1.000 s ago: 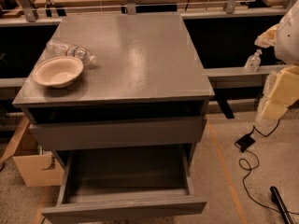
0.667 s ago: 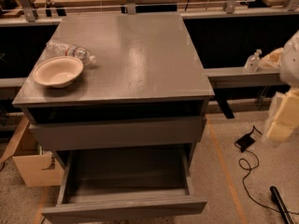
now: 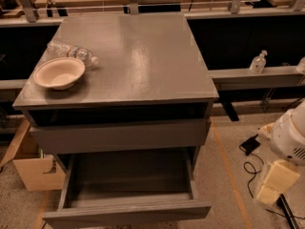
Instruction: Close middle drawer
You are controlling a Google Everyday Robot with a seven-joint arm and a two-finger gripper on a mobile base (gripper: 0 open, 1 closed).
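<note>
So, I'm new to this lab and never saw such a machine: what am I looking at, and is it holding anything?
One camera looks down on a grey cabinet from its front. The white and cream shape at lower right is the robot's arm; its gripper is down low beside the cabinet, with nothing seen in it. On top lie a round cream bowl and a clear plastic bottle on its side. The wide grey middle drawer is pulled out, bare inside; the job is to push it shut.
</note>
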